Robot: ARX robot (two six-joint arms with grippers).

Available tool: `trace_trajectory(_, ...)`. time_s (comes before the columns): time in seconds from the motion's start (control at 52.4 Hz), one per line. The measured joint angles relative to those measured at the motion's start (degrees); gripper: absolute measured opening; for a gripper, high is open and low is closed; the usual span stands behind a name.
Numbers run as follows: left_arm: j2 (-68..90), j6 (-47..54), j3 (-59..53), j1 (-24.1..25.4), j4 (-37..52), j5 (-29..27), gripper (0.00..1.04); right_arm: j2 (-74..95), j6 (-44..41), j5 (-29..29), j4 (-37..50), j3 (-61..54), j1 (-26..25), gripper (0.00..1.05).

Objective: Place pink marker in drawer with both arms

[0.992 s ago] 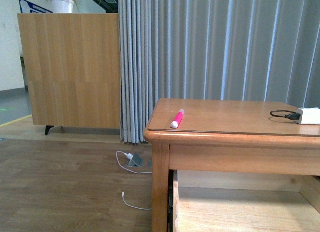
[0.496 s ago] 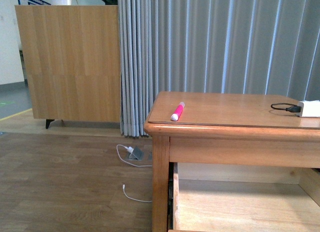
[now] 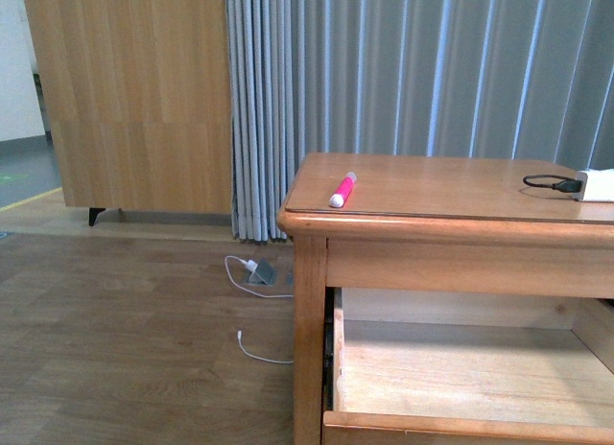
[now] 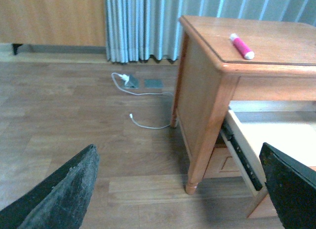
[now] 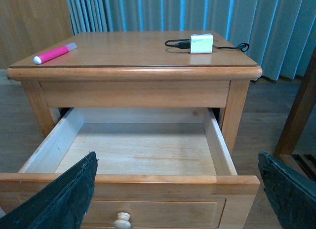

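The pink marker (image 3: pixel 342 190) lies on the cabinet top near its left front corner; it also shows in the left wrist view (image 4: pixel 241 46) and the right wrist view (image 5: pixel 54 53). The top drawer (image 5: pixel 143 178) stands pulled open, its pale inside empty, its round knob (image 5: pixel 121 220) at the front. It shows too in the front view (image 3: pixel 460 428) and the left wrist view (image 4: pixel 245 155). My left gripper (image 4: pixel 180 189) is open over the floor beside the cabinet's leg. My right gripper (image 5: pixel 177 199) is open in front of the drawer front. Neither arm shows in the front view.
A white adapter (image 5: pixel 201 43) with a black cable (image 3: pixel 549 183) sits on the cabinet top at the right. White cables and a floor socket (image 3: pixel 257 271) lie on the wood floor left of the cabinet. Grey curtains (image 3: pixel 422 71) hang behind; a wooden sideboard (image 3: pixel 134 100) stands far left.
The front view has shifted downward and nearer: more of the open drawer's inside and front rim shows now, and the plant on the sideboard has left the frame. The marker has not moved.
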Motion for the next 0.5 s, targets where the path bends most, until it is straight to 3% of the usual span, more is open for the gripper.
trace_trajectory(0.057,7.39,1.11,4.2,-0.87,3.21,1.81,0.99,0.0,0.0,0.02,0.0,0.0,0.0,0.96)
trace_trajectory(0.229,26.34,3.63,16.39,-4.2,7.26,0.13,0.99,0.0,0.0,0.0,0.0,0.0,0.0,0.96)
trace_trajectory(0.496,49.48,3.58,36.54,-8.37,6.25,-2.69,0.99,0.0,0.0,0.02,0.0,0.0,0.0,0.96)
